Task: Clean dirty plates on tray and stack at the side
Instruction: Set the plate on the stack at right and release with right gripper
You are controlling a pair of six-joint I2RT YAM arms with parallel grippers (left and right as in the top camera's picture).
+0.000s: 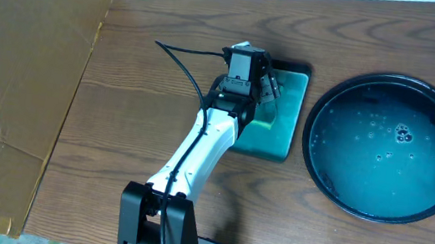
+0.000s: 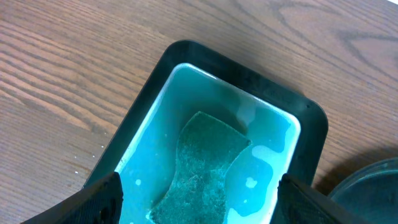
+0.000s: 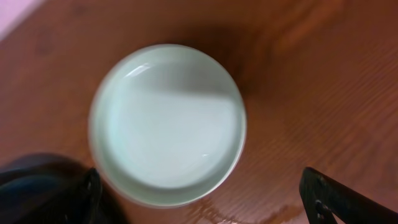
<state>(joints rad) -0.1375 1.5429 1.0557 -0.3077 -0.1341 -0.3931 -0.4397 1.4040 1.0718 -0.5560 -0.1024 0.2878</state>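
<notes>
The round black tray (image 1: 313, 164) stands at the right, its teal floor wet with bubbles and no plate on it. A white round plate (image 3: 168, 118) rests on the wooden table in the right wrist view; I cannot tell whether others lie under it. My right gripper (image 3: 205, 208) is open and empty just beside its near rim, and is out of the overhead view. My left gripper (image 1: 264, 86) is open over the rectangular teal dish (image 1: 282, 143). In the left wrist view the gripper (image 2: 202, 208) hangs above a green sponge (image 2: 202, 165) lying in that dish (image 2: 149, 81).
Brown cardboard (image 1: 14, 70) covers the left side. A dark curved edge (image 3: 34, 171) shows beside the plate, and a wet streak (image 3: 261, 214) marks the wood. A black cable (image 1: 183, 63) runs by the left arm.
</notes>
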